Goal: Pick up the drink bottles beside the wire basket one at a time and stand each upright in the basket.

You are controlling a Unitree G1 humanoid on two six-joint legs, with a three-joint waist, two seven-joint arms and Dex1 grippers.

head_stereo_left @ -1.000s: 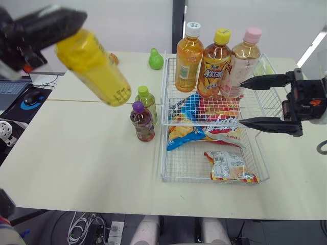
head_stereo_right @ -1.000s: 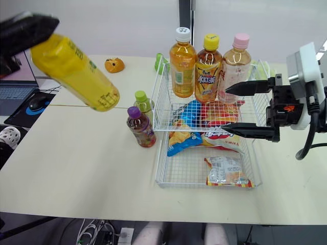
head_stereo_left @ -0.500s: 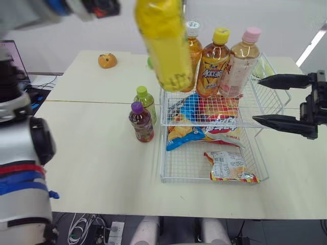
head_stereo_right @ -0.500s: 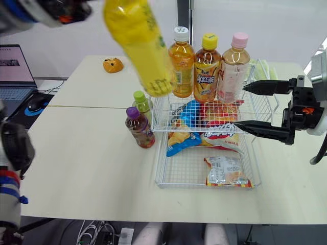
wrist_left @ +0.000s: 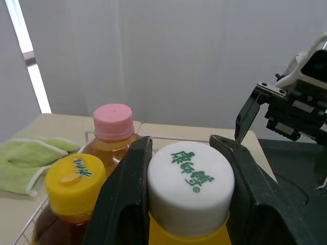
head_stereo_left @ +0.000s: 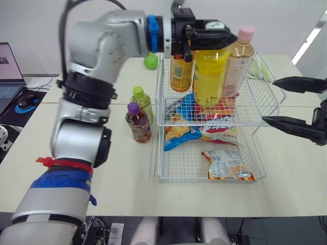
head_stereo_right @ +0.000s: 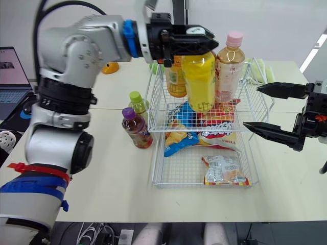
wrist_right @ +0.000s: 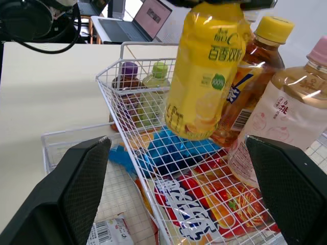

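White wire basket (head_stereo_right: 153, 158) stands on the counter (head_stereo_left: 117, 168), with snack packets (head_stereo_left: 225, 164) in its lower tier. At its right side the right gripper (head_stereo_right: 250, 106) hangs level, pointing at the basket, its fingers spread wide and empty. Left of the basket, a purple-capped bottle (head_stereo_left: 138, 124) and a green-capped bottle (head_stereo_left: 141, 102) stand upright on the counter. The left arm reaches across with its forearm level, and the left gripper (wrist_left: 189, 173) is clamped on the white cap of a yellow bottle (head_stereo_left: 209, 76). This bottle hangs nearly upright in the upper tier, in front of an orange bottle (head_stereo_left: 179, 74), a yellow-capped bottle (wrist_left: 71, 204) and a pink-capped bottle (head_stereo_left: 240, 61).
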